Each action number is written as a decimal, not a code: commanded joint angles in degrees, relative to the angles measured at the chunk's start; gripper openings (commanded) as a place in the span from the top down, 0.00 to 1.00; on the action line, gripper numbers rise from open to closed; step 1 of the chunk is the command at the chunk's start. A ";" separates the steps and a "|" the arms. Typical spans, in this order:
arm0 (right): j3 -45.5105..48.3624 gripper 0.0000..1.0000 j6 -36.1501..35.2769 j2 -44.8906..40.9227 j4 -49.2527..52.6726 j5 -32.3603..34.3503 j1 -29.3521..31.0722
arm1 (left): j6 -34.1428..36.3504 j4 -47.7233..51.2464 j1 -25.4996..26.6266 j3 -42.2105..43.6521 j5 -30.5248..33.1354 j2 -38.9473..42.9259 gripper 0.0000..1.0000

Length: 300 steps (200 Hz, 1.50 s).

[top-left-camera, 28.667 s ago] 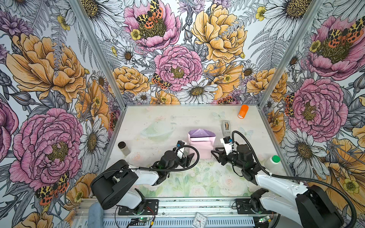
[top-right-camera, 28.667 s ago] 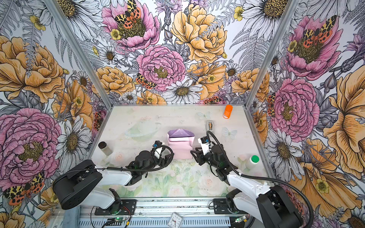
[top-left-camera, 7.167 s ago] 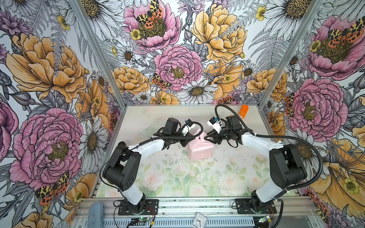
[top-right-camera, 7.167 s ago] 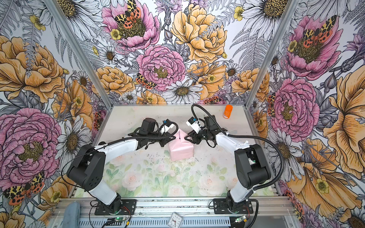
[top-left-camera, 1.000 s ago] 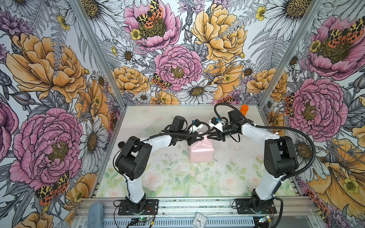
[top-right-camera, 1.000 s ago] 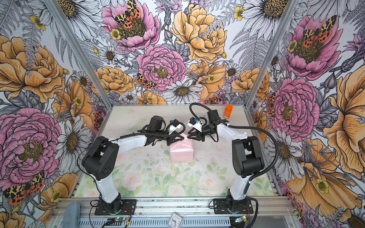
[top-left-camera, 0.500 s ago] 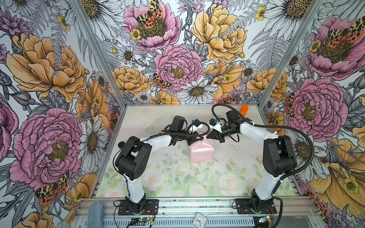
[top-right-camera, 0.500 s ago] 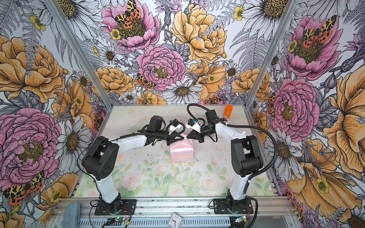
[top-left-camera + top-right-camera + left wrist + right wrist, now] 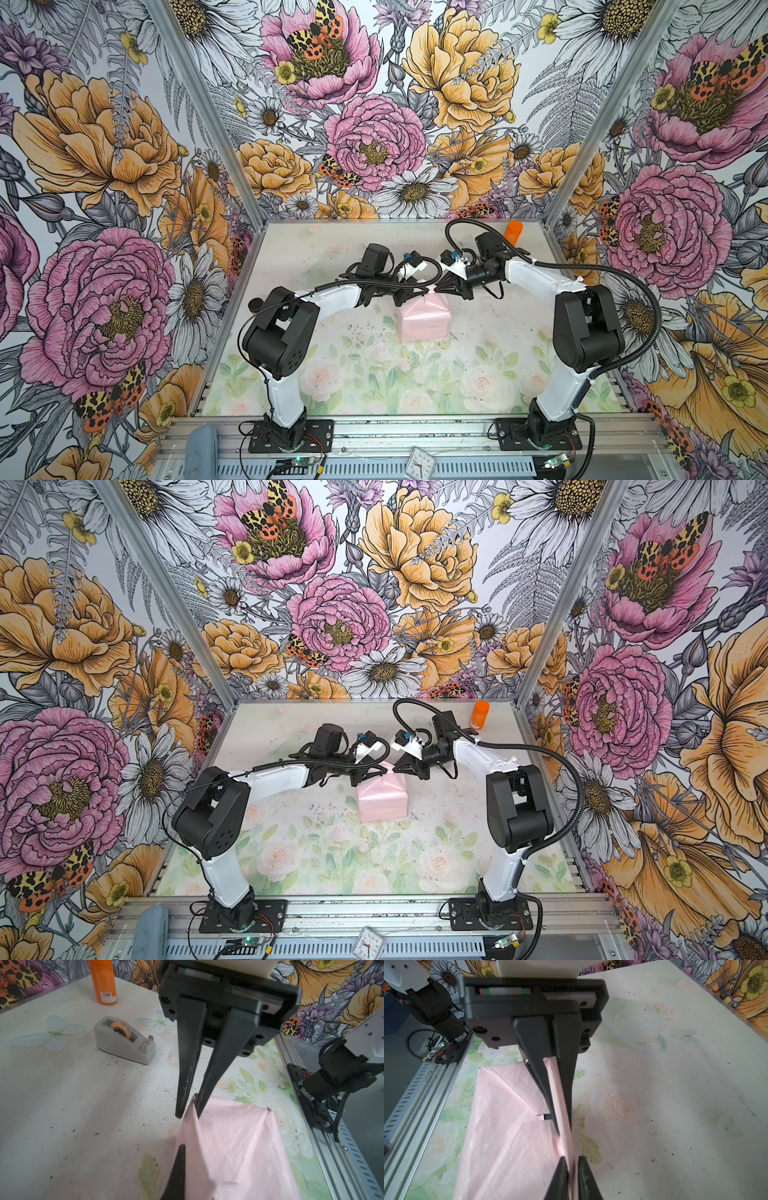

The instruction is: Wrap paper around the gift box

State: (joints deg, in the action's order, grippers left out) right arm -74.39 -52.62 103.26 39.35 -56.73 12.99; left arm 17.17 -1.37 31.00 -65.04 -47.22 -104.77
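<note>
1. Status: paper (image 9: 424,322) pale pink side out, folded round the gift box on every side in view; box itself hidden underneath; bundle sits on the table (image 9: 374,374), mid-width, toward the far half, between the two arms in both top views
2. Far end not closed; spare paper there stands up as a thin upright ridge (image 9: 559,1101) rather than lying flat on the box
3. left gripper (image 9: 563,1126): jaws narrow, clamped on the ridge; right gripper (image 9: 188,1112): jaws narrow too, nipping the same ridge from the opposite side; the two sets of tips almost meet
4. Handling, my judgement: sheet thin, light, soft; takes a crease and holds it; sheen suggests it may slip in smooth jaws; likely to tear where it is pulled tight over a box corner
5. Box under it probably stiff but light; nothing pins it down, so a sideways tug on the ridge would likely drag the whole bundle across the table
6. Where to hold: low on the ridge, close to the box edge, where layers are doubled; not at the thin tip; one gripper to press the box top while the other lays the flap down
7. tape dispenser (image 9: 124,1043) stands well apart from the bundle, orange bottle (image 9: 102,980) beyond it near the wall; flap looks unfastened, so letting go could let it spring open
</note>
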 commanded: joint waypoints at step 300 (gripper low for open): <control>30.89 0.92 47.87 -24.07 -32.28 17.72 7.39 | -0.42 1.76 1.97 -4.20 2.38 1.00 0.75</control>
State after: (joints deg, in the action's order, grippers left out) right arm -44.05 -5.06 78.17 7.16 -40.07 19.92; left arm 16.91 0.23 32.51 -67.20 -45.04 -104.27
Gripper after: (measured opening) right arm 0.076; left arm 0.245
